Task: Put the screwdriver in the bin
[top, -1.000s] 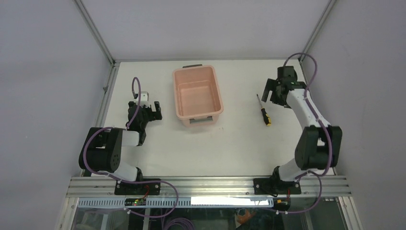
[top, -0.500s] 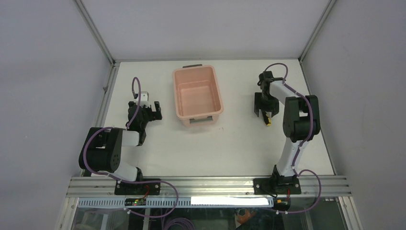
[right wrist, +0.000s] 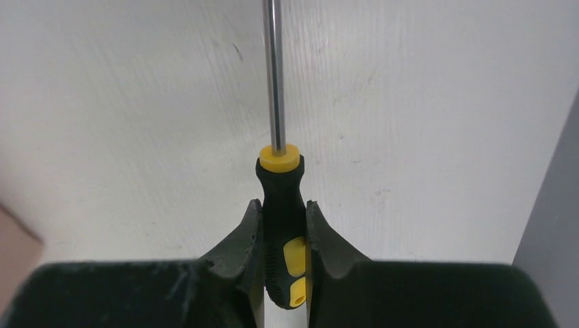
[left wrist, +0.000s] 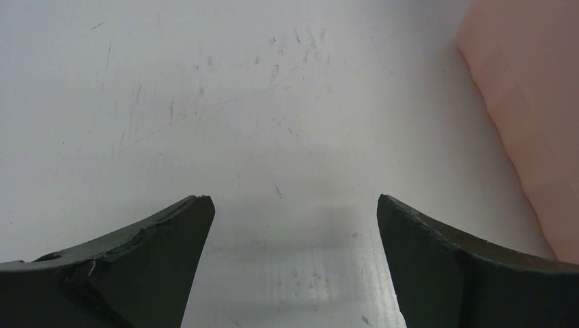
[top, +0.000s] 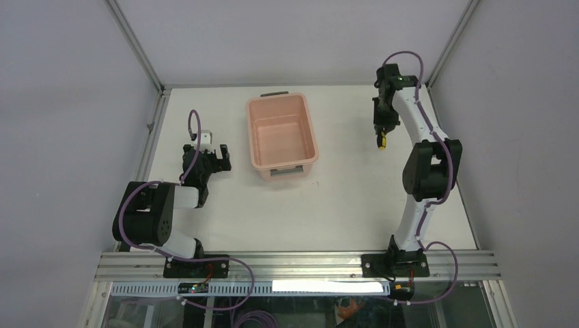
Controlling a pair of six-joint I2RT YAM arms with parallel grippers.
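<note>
Jaws of the right gripper (right wrist: 280,220) pinch the screwdriver (right wrist: 279,183) by its handle, well right of the bin (top: 311,130), open table (top: 348,198) between. Left gripper (left wrist: 293,208) spread wide, empty, near the bin's left side.

Black/yellow screwdriver (right wrist: 279,186) clamped by handle btwn fingers (right wrist: 250,236), well right of upright pink bin (top: 311,130).

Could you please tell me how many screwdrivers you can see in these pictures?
1 screwdriver, clamped in the right gripper, to the right of the bin; none seems hidden.
</note>
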